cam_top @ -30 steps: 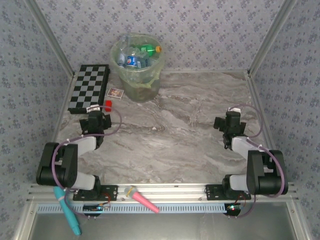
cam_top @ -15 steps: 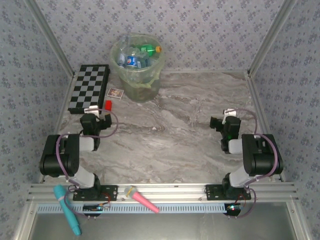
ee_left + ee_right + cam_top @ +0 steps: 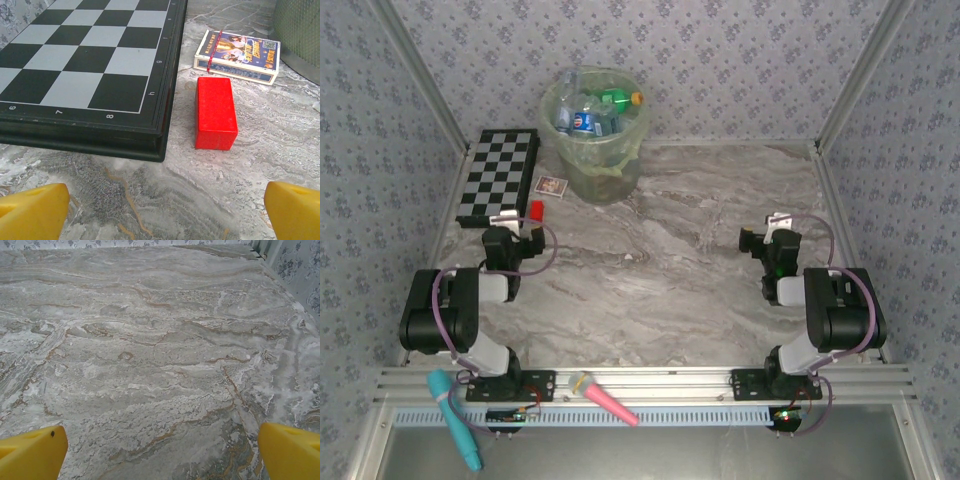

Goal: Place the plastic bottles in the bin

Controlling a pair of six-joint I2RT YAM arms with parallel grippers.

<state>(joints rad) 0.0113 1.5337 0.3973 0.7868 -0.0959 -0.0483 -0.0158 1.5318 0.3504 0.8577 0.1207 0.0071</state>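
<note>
Over the near table (image 3: 660, 270), left gripper (image 3: 512, 233) and right gripper (image 3: 775, 238) are motionless, open, empty; plastic bottles (image 3: 590, 112) seemingly all lying in the bin (image 3: 600, 165).

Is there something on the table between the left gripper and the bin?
Yes. The red block and a small card box lie ahead of the open left gripper, short of the bin.

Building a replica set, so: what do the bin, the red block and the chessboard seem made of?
The bin looks like fine grey mesh, with crinkled thin pale-green film over its rim. The red block is matte, evenly coloured, sharp-edged: painted wood or plastic, I cannot tell. The chessboard has a smooth printed top in a black frame, likely plastic or laminated board.
</note>
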